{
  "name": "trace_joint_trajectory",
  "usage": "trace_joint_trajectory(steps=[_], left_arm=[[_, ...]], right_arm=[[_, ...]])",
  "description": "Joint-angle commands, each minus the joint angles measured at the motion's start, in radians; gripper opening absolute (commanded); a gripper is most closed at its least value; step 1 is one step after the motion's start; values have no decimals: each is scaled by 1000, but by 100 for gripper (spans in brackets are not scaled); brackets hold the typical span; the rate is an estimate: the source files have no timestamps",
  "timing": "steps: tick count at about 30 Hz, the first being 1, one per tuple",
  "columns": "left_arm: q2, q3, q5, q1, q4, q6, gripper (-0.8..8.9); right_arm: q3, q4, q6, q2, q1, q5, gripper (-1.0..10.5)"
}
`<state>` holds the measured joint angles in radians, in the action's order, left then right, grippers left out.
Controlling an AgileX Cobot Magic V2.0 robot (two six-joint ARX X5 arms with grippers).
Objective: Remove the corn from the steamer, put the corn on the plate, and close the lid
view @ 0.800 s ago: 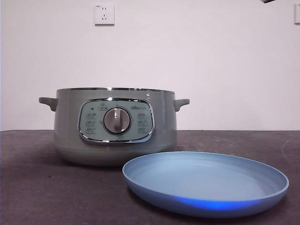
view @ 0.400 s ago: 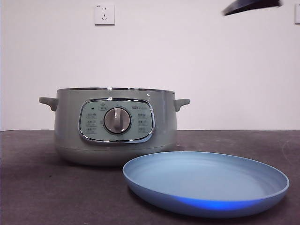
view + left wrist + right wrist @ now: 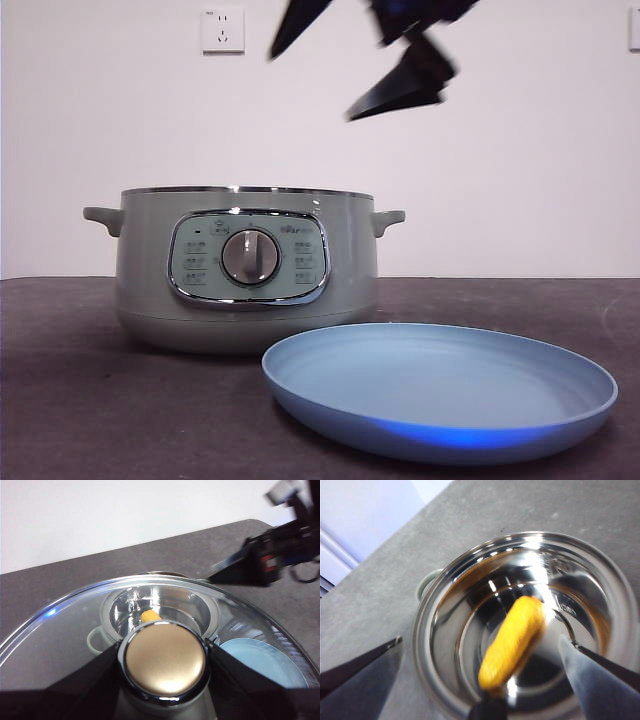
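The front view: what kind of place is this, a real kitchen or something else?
Probably a test bench, not a kitchen: the steamer and plate stand on a dark table before a bare white wall with one socket.

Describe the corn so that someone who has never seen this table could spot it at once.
Find the wide sage-green steamer standing behind the blue plate; its lid is off. Look down into its shiny steel bowl: the corn lies on the bottom, alone. It is the only yellow-orange thing there, a short cob with rounded ends.
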<state>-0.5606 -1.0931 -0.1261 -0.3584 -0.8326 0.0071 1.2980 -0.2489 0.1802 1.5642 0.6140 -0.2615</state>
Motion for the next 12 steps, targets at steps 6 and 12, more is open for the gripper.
trace_joint_trajectory(steps=[6, 12], left_arm=[[37, -10, -7, 0, 7, -3, -6], [40, -10, -7, 0, 0, -3, -6]], right_arm=[[342, -87, 1, 286, 66, 112, 593], [484, -142, -13, 461, 82, 188, 533]])
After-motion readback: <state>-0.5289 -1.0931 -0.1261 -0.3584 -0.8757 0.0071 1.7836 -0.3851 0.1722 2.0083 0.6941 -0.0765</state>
